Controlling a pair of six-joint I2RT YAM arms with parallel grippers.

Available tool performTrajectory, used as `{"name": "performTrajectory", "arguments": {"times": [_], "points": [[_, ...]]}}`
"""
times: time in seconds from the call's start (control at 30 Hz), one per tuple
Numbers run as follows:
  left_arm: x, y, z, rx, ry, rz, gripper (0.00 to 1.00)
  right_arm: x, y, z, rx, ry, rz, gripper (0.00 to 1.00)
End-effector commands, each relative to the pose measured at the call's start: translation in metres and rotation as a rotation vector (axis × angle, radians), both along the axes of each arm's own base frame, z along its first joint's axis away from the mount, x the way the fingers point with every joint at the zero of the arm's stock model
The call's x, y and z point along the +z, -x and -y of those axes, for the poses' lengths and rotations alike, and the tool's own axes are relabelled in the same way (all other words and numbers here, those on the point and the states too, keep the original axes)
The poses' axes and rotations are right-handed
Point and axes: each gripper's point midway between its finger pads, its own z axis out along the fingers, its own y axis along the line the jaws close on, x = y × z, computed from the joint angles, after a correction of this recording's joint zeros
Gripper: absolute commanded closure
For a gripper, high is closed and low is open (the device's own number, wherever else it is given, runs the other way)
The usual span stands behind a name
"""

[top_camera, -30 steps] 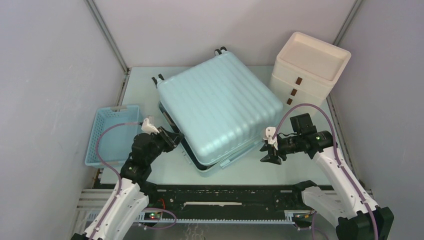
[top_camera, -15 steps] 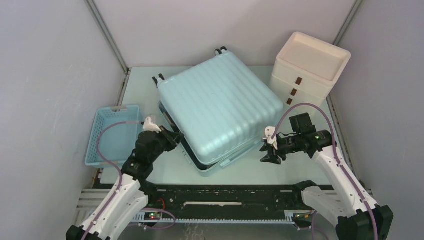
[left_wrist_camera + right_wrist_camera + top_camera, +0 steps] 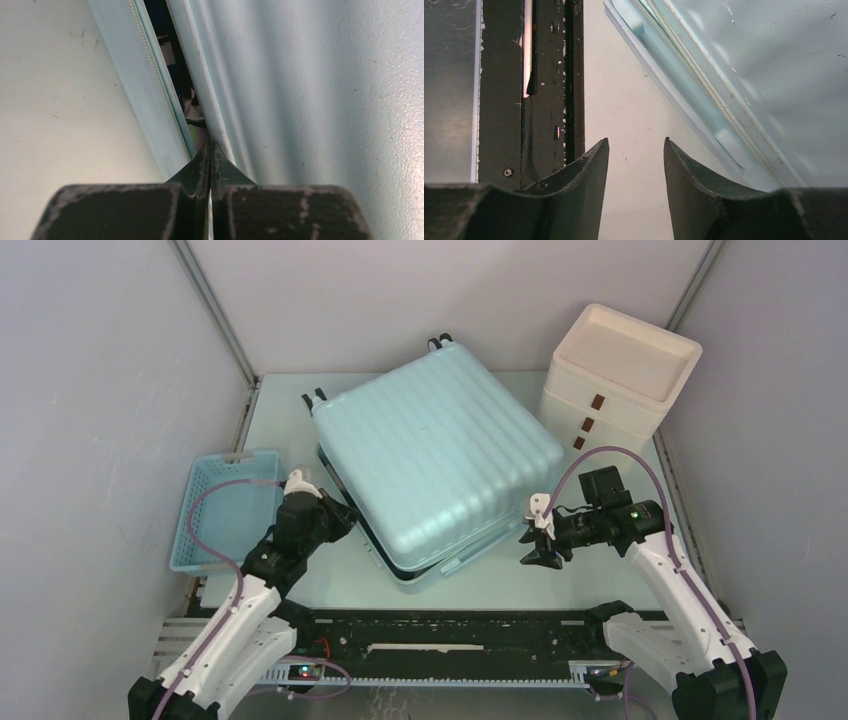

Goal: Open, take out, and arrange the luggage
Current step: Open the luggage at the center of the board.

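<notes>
One suitcase (image 3: 440, 455), one basket (image 3: 190, 515), one stacked box (image 3: 600, 405) and two grippers share the table (image 3: 480, 585).

The pale blue ribbed suitcase lies flat in the middle of the table, turned at an angle. Its lid sits slightly ajar over the lower shell. Two sets of wheels (image 3: 440, 340) show at its far edge. The blue slatted basket stands to the suitcase's left, apart from it. The cream box, with three brown tabs (image 3: 588, 422), stands at the suitcase's far right corner.

The left gripper (image 3: 335, 515) is at the suitcase's near-left side. Its jaws are clenched tight together, their tip at the dark gap between lid and lower shell. The left wrist view shows nothing pinched between the fingers (image 3: 200, 165).

The right gripper (image 3: 530, 545) hangs just off the suitcase's near-right corner. Its jaws are parted with only bare table between them, and the zip edge runs past on one side. A black rail (image 3: 549, 75) lies on the side away from the suitcase.

Through the gap, the left wrist view shows dark shapes inside the suitcase that are too shadowed to identify. The lid hides the rest of the interior.
</notes>
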Motion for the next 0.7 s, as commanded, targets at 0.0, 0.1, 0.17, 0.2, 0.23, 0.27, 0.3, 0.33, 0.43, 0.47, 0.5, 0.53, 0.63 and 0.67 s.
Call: {"name": "performTrajectory", "arguments": {"times": [0.0,0.1,0.17,0.2,0.23,0.27,0.3,0.33,0.43,0.47,0.5,0.53,0.63,0.67], "points": [[-0.003,0.000,-0.003,0.015,-0.022,-0.040,1.00,0.004,0.000,-0.001,0.006,-0.010,0.022,0.47],[-0.006,-0.002,-0.001,0.020,-0.018,-0.063,0.98,0.004,0.000,-0.001,0.007,-0.011,0.020,0.47],[-0.006,-0.004,0.002,0.015,-0.007,-0.067,0.96,0.005,0.001,-0.002,0.009,-0.013,0.023,0.47],[-0.006,-0.005,0.005,0.007,0.006,-0.064,0.95,0.005,0.001,-0.002,0.011,-0.015,0.024,0.47],[-0.005,-0.006,0.008,-0.006,0.020,-0.058,0.94,0.006,0.002,-0.003,0.012,-0.019,0.024,0.47],[-0.001,-0.008,0.012,-0.018,0.034,-0.044,0.93,0.006,0.003,-0.003,0.014,-0.022,0.021,0.47],[0.003,-0.007,0.017,-0.045,0.052,-0.036,0.92,0.006,0.003,-0.004,0.019,-0.026,0.021,0.47],[0.008,-0.008,0.019,-0.055,0.060,-0.023,0.91,0.007,0.003,-0.004,0.021,-0.028,0.022,0.47],[0.020,-0.010,0.021,-0.062,0.071,0.005,0.88,0.007,0.005,-0.005,0.028,-0.030,0.021,0.47],[0.023,-0.011,0.022,-0.064,0.075,0.013,0.86,0.007,0.005,-0.005,0.028,-0.029,0.020,0.47],[0.027,-0.011,0.022,-0.067,0.080,0.019,0.83,0.007,0.005,-0.005,0.028,-0.029,0.021,0.47],[0.029,-0.012,0.023,-0.069,0.085,0.023,0.82,0.007,0.005,-0.006,0.029,-0.030,0.021,0.47],[0.029,-0.013,0.020,-0.051,0.070,0.005,0.81,0.008,0.005,-0.006,0.030,-0.033,0.022,0.47],[0.026,-0.013,0.017,-0.037,0.054,-0.008,0.81,0.008,0.006,-0.006,0.031,-0.033,0.022,0.47]]}}
